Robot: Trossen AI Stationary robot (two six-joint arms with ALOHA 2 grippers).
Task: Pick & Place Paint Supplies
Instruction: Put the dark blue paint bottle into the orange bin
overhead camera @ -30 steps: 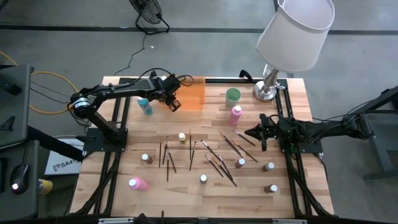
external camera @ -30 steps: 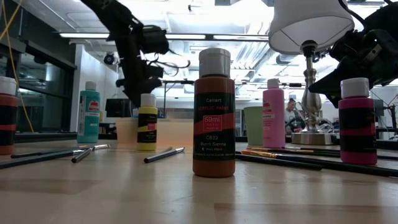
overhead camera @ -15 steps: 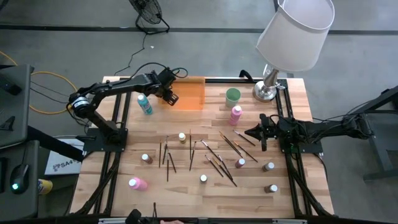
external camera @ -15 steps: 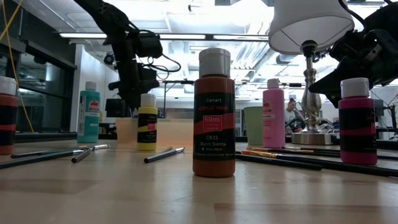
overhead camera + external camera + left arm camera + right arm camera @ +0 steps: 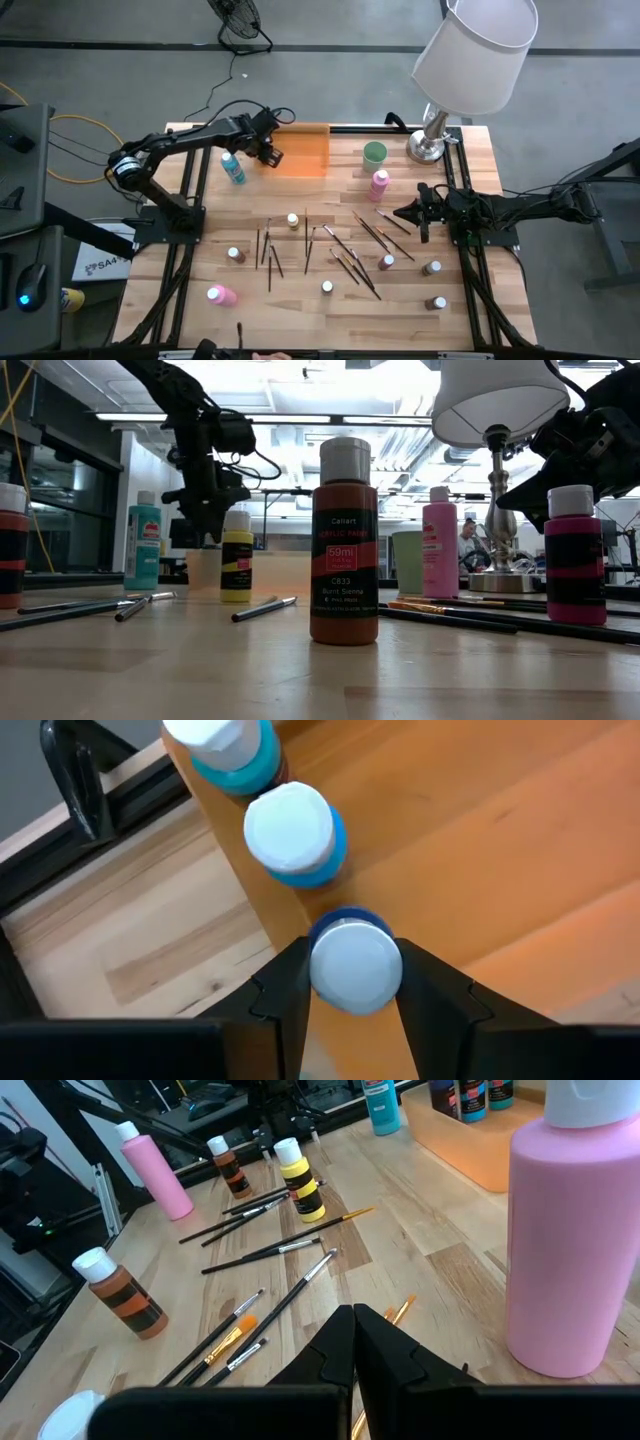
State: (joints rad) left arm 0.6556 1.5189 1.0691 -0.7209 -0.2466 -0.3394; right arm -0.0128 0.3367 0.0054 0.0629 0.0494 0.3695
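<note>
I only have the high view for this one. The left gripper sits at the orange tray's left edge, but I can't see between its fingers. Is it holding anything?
Observer: Yes. The left wrist view shows the left gripper with its fingers against both sides of a blue bottle, gripping it at its white cap, just inside the orange tray.
Operator: And the right gripper, parked mid-table on the right? It's only a dark shape from above.
Observer: The right wrist view shows the right gripper with its fingertips pressed together and nothing between them, next to the pink bottle.
</note>
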